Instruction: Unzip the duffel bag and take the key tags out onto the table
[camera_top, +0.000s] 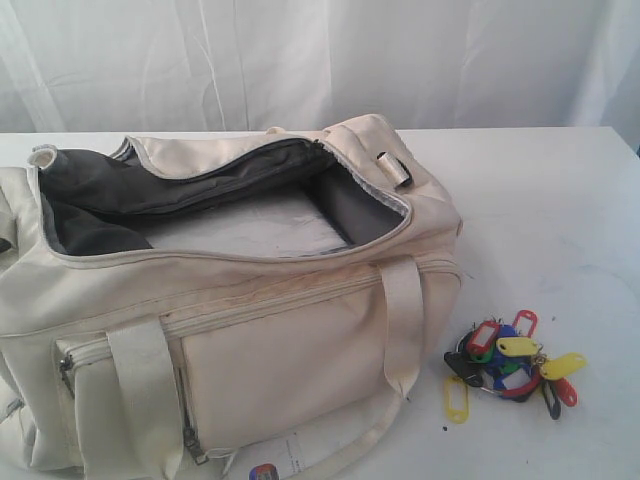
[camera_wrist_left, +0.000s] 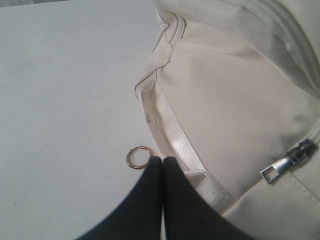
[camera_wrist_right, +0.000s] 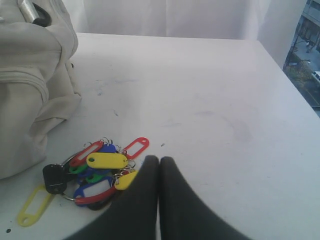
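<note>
The wide, plain white desk (camera_top: 560, 200) runs back to a pale curtain behind its far edge. The large cream fabric duffel bag (camera_top: 270, 350) covers the left part of the desk and reaches down to the near edge in the exterior view. Its top zipper is undone and the flap is folded back, showing dark grey lining and a pale bottom panel. Two shiny cream straps run down its front, and the grey zippers of the front pockets are closed.

The bunch of small plastic key tags (camera_top: 510, 365) in red, yellow, blue, green and black on metal rings lies outside the bag. It rests on the bare desk just beside the bag's right end, toward the near edge.

The right tool (camera_wrist_right: 159, 159) has its two black fingers pressed together and holds nothing. Its tips hover above the desk near the bunch and do not touch it. The left tool (camera_wrist_left: 163, 160) is almost closed, low over the desk at the bag's left end, and most likely pinches a shiny strap.

A white paper label (camera_top: 275, 460) with a red-blue mark pokes out under the bag at the near edge. A silver metal zipper pull (camera_wrist_left: 280, 167) hangs on the bag's end pocket. A small gold ring (camera_wrist_left: 138, 156) lies flat on the desk just beside the left tool's tips.
</note>
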